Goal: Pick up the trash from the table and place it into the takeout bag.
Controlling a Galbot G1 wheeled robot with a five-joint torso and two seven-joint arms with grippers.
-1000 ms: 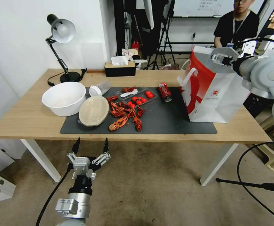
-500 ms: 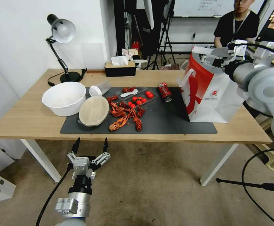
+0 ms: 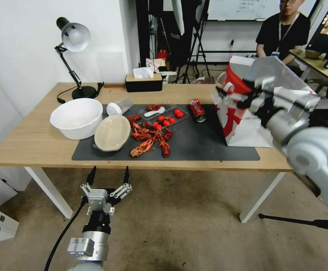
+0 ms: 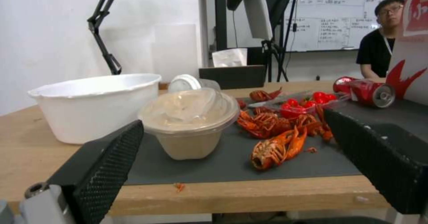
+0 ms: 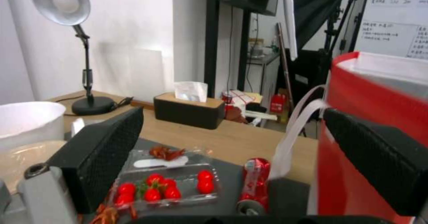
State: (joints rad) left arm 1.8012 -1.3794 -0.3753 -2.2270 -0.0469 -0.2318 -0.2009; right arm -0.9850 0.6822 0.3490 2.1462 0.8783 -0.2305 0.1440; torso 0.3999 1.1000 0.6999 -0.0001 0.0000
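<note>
While both arms are off the work surface, the table carries every item. It is a long light-wood top on white legs, with a dark grey mat laid along its middle.

The takeout bag stands upright at the mat's right end, red side panel facing the mat, white handles at its rim. The right arm reaches across in front of the bag; the right tool hangs above the mat just beside the bag's red panel, fingers spread wide, holding nothing. From the right wrist view the crushed red soda can lies below and between the two pads.

A large white bowl sits on the bare wood at the mat's left edge. The round beige lidded container rests on the mat touching the bowl's right side, upright. Behind it a clear plastic cup lies on its side, white lid toward the bowl.

Red crayfish shells are scattered mid-mat. A clear tray of red tomatoes lies just behind them, with a white spoon inside. The soda can sits on the mat between the tray and the bag, apart from both.

The left tool hangs just in front of the table's front edge, fingers apart and empty, pointing toward the lidded container.
</note>
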